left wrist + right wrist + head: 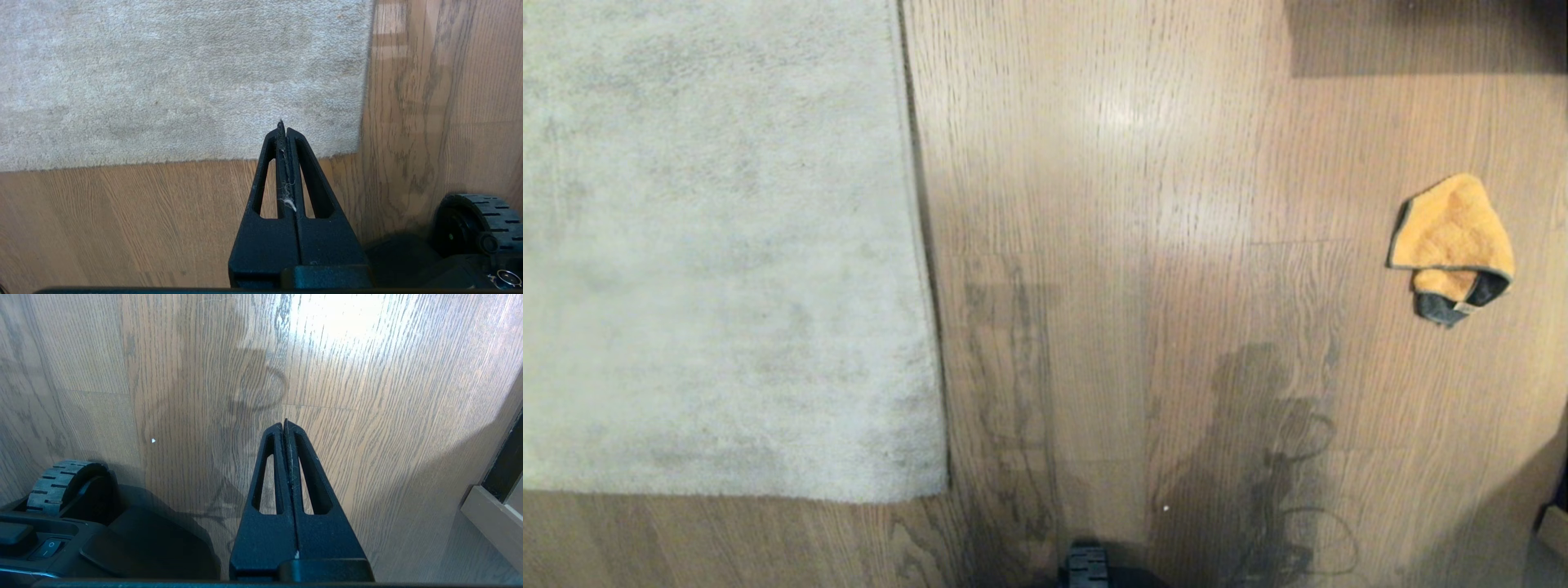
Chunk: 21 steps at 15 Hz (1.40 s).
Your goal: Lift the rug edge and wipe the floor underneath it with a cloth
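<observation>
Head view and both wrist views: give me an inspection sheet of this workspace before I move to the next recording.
Surface: floor, brown wood-grain planks, glare patch.
Job's things: rug edge lies flat, corner near the robot; cloth crumpled on the floor to the right, apart from the rug.
Clutter: white speck; lint on left jaws.
Grippers: left gripper shut above the rug corner; right gripper shut over bare floor; both empty.
Cables: only shadows seen.
Surroundings: base wheel; furniture edge.
</observation>
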{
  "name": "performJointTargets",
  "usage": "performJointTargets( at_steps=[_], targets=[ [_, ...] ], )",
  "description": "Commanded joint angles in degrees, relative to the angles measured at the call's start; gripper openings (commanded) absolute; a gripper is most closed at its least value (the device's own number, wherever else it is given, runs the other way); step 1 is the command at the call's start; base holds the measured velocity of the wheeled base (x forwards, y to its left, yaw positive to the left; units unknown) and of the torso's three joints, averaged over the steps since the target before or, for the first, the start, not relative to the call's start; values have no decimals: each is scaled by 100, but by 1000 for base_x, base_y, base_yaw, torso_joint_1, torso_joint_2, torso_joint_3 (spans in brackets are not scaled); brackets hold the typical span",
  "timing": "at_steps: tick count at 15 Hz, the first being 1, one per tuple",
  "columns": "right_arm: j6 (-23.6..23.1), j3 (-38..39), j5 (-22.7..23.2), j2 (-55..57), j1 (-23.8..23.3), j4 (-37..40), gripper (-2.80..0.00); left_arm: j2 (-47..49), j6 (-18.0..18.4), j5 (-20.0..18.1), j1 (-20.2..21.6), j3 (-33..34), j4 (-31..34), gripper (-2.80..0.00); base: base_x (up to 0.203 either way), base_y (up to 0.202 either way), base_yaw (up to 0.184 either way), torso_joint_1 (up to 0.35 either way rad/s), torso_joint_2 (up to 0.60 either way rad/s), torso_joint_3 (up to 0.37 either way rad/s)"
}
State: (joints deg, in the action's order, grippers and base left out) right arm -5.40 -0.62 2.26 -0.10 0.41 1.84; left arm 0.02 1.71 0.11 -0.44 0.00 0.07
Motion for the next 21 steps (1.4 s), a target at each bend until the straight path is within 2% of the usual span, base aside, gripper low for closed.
performJointTargets(
  at_steps=[1, 21],
  targets=[
    [-5, 1, 3, 10, 2, 0, -280, -2, -4, 7, 0, 0, 1, -280, 0, 0, 0, 0, 0, 0],
    [-5, 1, 3, 10, 2, 0, -280, -2, -4, 7, 0, 0, 1, -280, 0, 0, 0, 0, 0, 4]
  ],
)
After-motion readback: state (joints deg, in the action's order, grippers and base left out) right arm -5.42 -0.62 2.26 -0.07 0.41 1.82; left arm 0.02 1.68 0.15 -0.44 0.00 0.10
